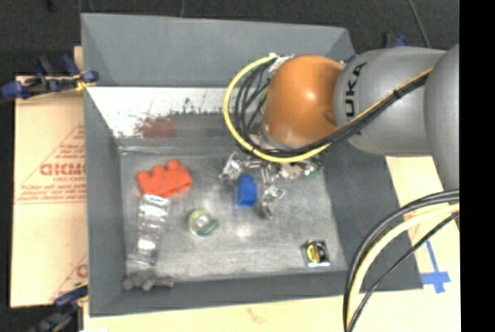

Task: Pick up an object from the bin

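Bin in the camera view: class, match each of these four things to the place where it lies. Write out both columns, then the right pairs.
Things
1. red-orange toy block
2. small blue piece
3. yellow-and-black item
4. clear plastic pack

Places
A. lower right of the view
B. left, nearer the far wall
C. middle, right at the gripper
D. lower left of the view

Pairs: 1-B, 2-C, 3-A, 4-D
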You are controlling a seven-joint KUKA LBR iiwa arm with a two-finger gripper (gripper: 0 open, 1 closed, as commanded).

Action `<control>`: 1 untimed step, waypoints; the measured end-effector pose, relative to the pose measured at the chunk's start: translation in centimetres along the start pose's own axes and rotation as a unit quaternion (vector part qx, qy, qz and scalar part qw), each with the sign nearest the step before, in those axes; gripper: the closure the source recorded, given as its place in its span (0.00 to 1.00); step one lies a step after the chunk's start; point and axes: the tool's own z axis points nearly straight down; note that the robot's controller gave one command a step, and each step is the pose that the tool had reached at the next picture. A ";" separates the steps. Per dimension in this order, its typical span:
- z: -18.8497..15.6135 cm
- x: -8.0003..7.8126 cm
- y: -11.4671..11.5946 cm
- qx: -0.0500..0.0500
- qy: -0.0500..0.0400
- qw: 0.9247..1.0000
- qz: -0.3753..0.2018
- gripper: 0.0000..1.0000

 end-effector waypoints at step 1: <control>-0.1 -0.1 -0.1 0.000 -0.001 1.000 0.003 0.00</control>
